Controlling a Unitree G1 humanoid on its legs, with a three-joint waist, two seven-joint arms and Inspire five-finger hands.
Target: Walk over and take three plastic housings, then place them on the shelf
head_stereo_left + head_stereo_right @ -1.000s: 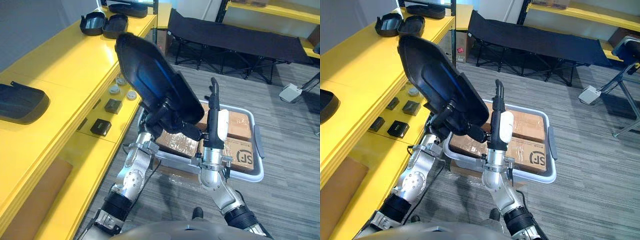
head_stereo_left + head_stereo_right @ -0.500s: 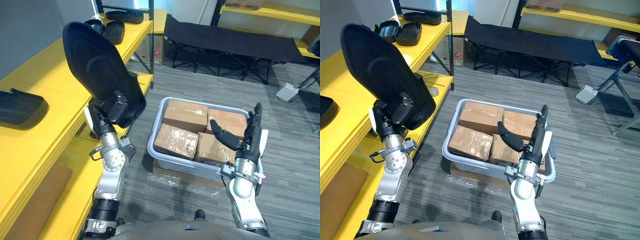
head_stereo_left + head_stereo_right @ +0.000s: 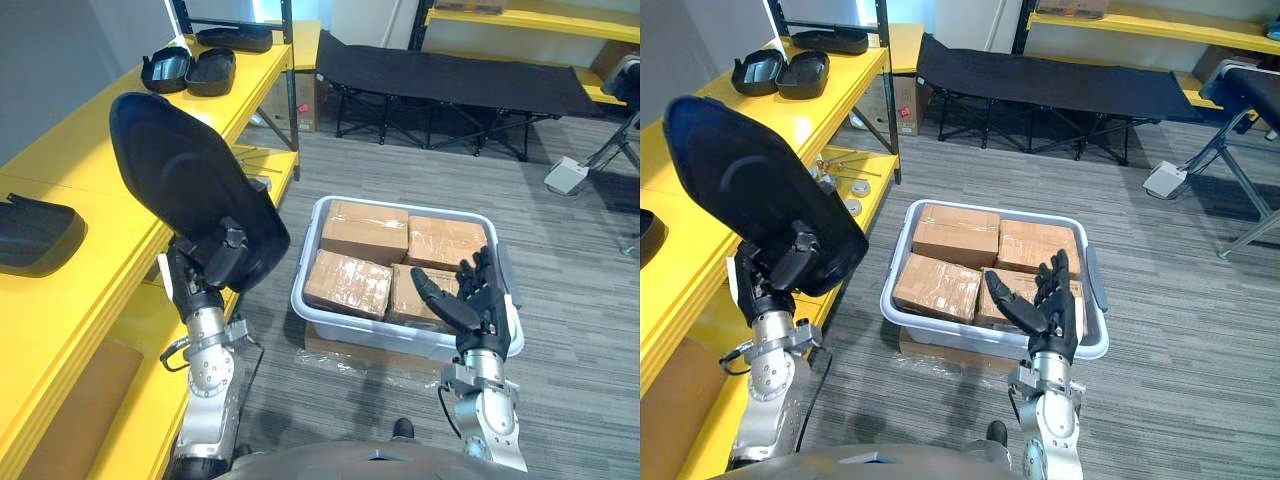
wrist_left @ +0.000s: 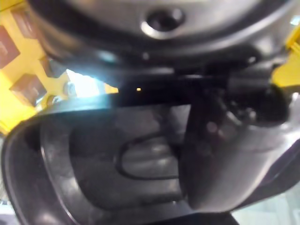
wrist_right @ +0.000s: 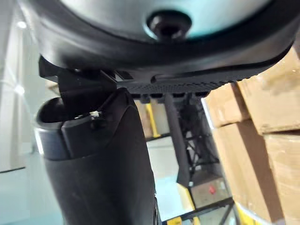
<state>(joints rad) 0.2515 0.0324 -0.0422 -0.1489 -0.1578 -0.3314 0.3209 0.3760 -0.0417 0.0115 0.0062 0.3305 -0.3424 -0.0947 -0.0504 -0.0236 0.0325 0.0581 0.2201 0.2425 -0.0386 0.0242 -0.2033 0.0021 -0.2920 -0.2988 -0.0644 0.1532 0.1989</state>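
My left hand [image 3: 222, 256] is shut on the lower end of a large black plastic housing [image 3: 185, 185], held upright and tilted over the edge of the yellow shelf [image 3: 105, 165]. The housing's hollow inside [image 4: 117, 164] faces the left wrist camera. A second black housing [image 3: 35, 232] lies on the shelf top at the near left. Two more housings [image 3: 188, 70] lie side by side at the shelf's far end, and another [image 3: 232, 38] lies beyond them. My right hand [image 3: 462, 300] stands open with straight fingers in front of the grey tub, holding nothing.
A grey tub [image 3: 335, 330] of several taped cardboard boxes [image 3: 350, 283] sits on the floor between my arms. A black folding cot [image 3: 450, 80] stands behind it. Small parts [image 3: 852, 190] lie on the lower shelf level. More yellow shelving [image 3: 520, 15] lines the back.
My left hand has carried the housing leftwards from over the tub to the shelf edge. My right hand let go of it, dropped low and opened. The camera has also shifted.
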